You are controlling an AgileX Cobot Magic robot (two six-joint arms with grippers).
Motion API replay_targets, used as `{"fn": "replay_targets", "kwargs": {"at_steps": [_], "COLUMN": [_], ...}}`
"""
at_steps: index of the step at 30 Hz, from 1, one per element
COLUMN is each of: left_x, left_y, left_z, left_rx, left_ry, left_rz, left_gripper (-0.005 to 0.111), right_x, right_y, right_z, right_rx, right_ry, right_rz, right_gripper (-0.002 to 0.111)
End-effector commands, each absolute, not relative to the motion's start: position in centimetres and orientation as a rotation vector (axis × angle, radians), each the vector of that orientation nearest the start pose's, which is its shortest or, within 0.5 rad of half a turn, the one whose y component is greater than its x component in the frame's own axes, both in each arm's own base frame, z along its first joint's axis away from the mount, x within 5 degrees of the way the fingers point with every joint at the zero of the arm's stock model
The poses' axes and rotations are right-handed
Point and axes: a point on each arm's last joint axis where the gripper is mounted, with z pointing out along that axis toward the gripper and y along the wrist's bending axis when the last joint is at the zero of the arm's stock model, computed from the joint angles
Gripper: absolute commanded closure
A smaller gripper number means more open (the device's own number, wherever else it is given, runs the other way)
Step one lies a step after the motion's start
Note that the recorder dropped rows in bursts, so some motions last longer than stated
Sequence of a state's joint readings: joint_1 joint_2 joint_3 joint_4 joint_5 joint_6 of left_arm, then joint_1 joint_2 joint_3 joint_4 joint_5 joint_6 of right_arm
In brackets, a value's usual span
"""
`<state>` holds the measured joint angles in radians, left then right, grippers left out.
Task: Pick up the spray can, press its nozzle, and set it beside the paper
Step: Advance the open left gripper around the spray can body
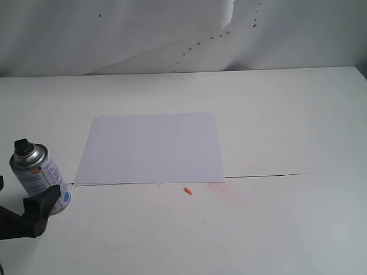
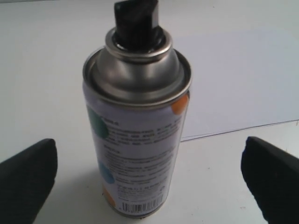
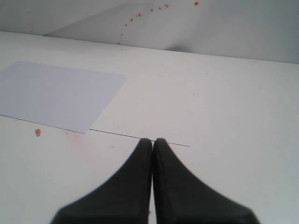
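The spray can (image 1: 39, 176) stands upright near the table's front left, just left of the paper (image 1: 152, 148). Its black nozzle (image 1: 24, 148) sits on the silver dome. My left gripper (image 1: 27, 193) is open around the can's lower part. In the left wrist view the can (image 2: 135, 116) and nozzle (image 2: 136, 21) stand between the wide-apart fingers (image 2: 28, 179), with a gap on each side. The paper (image 2: 238, 79) lies behind it. My right gripper (image 3: 152, 141) is shut and empty above bare table, off the exterior view; the paper (image 3: 56, 93) lies beyond it.
A small orange speck (image 1: 187, 190) lies just in front of the paper, beside a faint reddish stain (image 1: 232, 195). A thin dark seam (image 1: 264, 175) runs across the table. A white backdrop (image 1: 218, 35) with orange spatters rises behind the far edge.
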<state>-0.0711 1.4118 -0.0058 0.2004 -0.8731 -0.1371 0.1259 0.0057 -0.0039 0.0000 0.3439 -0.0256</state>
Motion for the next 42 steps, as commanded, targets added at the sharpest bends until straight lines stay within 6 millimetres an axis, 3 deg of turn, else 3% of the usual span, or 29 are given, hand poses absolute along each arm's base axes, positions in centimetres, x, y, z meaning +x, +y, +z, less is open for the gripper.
{"fn": "replay_targets", "kwargs": {"at_steps": [1,5,29,42], "left_x": [15.8,15.7,19.6,20.2], "left_y": [-2.4,-2.4,-2.7,-2.6], "left_z": [12.9,12.4,10.9,10.9], "left_rx": [0.158,0.174,0.198,0.206], "left_ry": [1.999,2.042,2.074,2.062], "left_rz": [-0.196,-0.185,-0.172,-0.148], "left_gripper": [0.002,0.002,0.002,0.002], "right_x": [5.3,5.3,5.3,5.3], "right_y": [0.6,0.6,0.6,0.6], "right_z": [18.2,18.2,18.2,18.2], "right_rx": [-0.137,-0.137,-0.137,-0.137], "right_ry": [1.82,1.82,1.82,1.82], "right_rz": [0.059,0.059,0.059,0.059], "right_gripper": [0.108,0.108,0.108,0.108]}}
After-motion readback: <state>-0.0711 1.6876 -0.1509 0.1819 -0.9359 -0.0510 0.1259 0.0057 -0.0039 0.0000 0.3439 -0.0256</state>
